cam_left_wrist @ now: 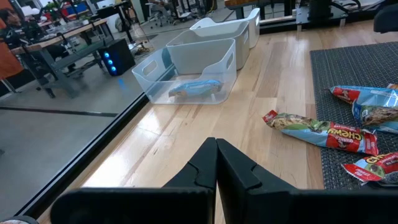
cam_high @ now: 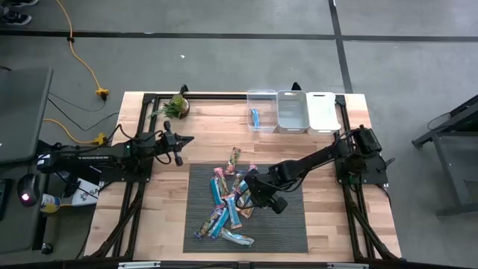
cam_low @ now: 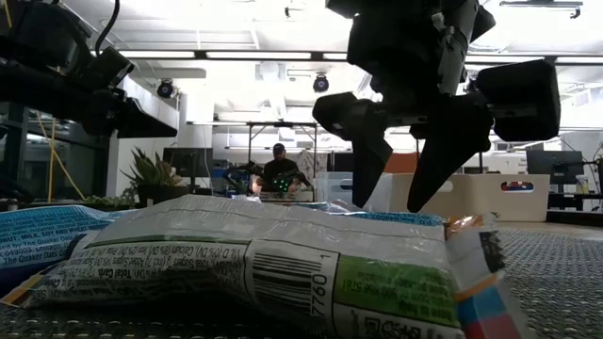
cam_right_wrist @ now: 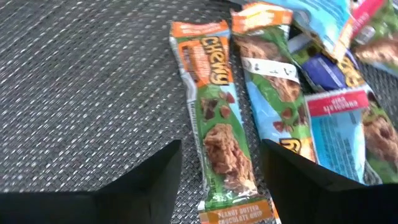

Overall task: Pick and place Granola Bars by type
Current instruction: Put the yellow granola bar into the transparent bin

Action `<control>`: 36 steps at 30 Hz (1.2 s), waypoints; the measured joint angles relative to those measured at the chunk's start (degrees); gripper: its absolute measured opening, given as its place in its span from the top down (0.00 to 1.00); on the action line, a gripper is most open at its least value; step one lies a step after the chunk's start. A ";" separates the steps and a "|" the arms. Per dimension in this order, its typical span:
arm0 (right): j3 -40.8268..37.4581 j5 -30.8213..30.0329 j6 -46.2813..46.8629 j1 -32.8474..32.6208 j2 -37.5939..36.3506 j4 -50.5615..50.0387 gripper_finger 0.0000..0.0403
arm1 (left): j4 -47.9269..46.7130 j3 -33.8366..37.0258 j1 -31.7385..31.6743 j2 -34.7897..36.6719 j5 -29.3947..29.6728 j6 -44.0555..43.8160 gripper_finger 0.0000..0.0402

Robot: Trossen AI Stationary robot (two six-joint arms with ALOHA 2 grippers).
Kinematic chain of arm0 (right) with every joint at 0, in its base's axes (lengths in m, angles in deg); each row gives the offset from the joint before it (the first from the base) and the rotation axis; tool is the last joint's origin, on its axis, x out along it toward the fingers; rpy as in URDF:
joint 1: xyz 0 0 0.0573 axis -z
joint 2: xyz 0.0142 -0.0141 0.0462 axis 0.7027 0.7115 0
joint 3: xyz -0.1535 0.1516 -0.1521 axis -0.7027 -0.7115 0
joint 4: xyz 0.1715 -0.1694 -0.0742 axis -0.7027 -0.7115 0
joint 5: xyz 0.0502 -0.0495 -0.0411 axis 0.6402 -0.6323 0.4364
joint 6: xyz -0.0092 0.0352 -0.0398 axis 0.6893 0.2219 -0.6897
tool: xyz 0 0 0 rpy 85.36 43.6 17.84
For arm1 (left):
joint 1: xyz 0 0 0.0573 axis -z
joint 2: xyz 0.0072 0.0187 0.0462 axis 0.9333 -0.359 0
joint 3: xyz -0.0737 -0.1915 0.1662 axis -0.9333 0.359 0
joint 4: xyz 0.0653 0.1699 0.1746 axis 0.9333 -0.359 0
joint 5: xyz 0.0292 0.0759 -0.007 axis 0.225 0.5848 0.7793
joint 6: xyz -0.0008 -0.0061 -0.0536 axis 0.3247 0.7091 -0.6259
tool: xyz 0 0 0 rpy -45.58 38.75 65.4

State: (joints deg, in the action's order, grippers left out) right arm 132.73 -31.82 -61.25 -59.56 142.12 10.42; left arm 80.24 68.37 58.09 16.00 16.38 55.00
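Observation:
Several granola bars (cam_high: 228, 203) in blue, red, green and orange wrappers lie in a loose pile on a dark mat (cam_high: 287, 224). One bar (cam_high: 234, 157) lies partly on the bare wood just beyond the mat. My right gripper (cam_high: 249, 198) hangs open over the pile, slanting down. In the right wrist view its fingers (cam_right_wrist: 155, 183) stand on either side of an orange-and-green bar (cam_right_wrist: 217, 134) that lies flat on the mat; I see no touch. My left gripper (cam_high: 181, 140) waits shut at the table's left, holding nothing.
Three bins stand in a row at the far edge: a clear one (cam_high: 261, 101) with a blue bar (cam_left_wrist: 196, 87) inside, a grey one (cam_high: 292, 112) and a white one (cam_high: 323, 112). A small potted plant (cam_high: 178, 106) sits far left. A person (cam_low: 279, 174) is in the room behind.

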 joint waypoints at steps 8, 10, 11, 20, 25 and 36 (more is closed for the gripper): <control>0.00 1.21 -2.72 -0.02 0.99 0.52 0.50 | 0.00 0.00 0.01 0.00 0.00 0.00 1.00; 0.00 1.09 -3.39 -0.02 2.09 0.94 0.50 | 0.00 0.00 0.02 0.00 0.00 0.00 1.00; 0.00 0.67 -3.56 -0.02 2.62 1.22 0.50 | -0.01 0.00 0.01 0.00 -0.02 0.00 1.00; 0.00 -1.31 -3.29 0.00 4.20 2.17 0.52 | -0.02 0.00 0.02 0.00 -0.02 0.00 1.00; 0.00 -3.27 -2.50 -0.07 4.20 2.42 0.55 | -0.02 0.00 0.01 0.00 -0.02 0.00 1.00; 0.00 -4.72 0.45 0.22 4.28 2.57 0.73 | -0.03 0.00 0.01 0.00 -0.04 0.00 1.00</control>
State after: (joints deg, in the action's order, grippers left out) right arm 132.73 -36.54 -60.80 -59.34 146.41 12.99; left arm 80.20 68.37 58.09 16.00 16.34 55.00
